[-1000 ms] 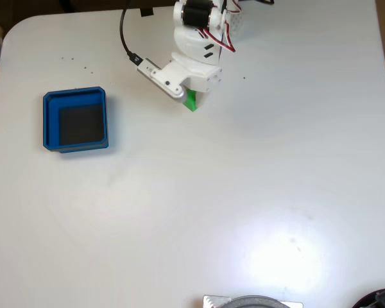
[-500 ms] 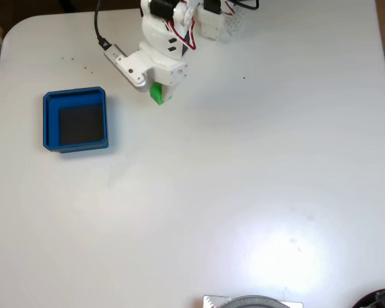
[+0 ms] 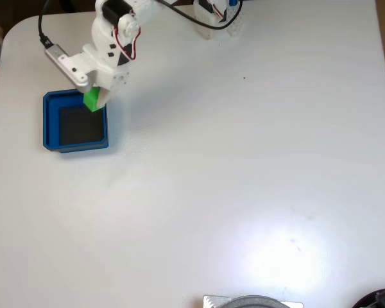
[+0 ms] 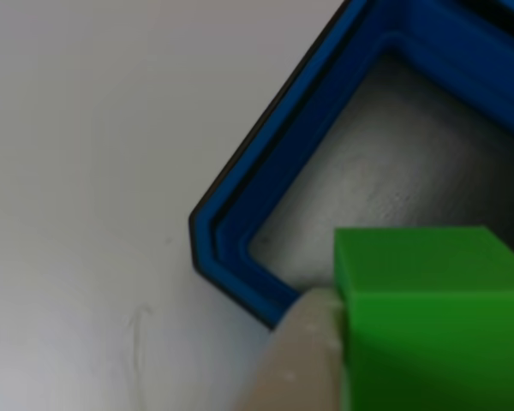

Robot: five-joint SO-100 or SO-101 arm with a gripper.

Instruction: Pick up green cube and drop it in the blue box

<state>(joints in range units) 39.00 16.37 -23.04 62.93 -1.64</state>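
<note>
A hobby or lab bench: bare white table point(image 3: 244, 179), loose servo wires point(image 3: 125, 40), black cable point(image 3: 43, 25).

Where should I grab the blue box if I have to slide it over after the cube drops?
Probably one raised wall of the blue box, from above: one finger inside over the dark floor, one outside. The walls are thin and upright and the tray lies flat on the table, so a straight wall fits the jaws better than a clipped corner. The gripper is now shut on the green cube at the top-right corner.

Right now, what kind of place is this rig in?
Probably a hobby or lab tabletop bench: a bare white table, a small white servo arm with exposed wires, and props for a pick-and-place demo, the blue box and green cube.
</note>
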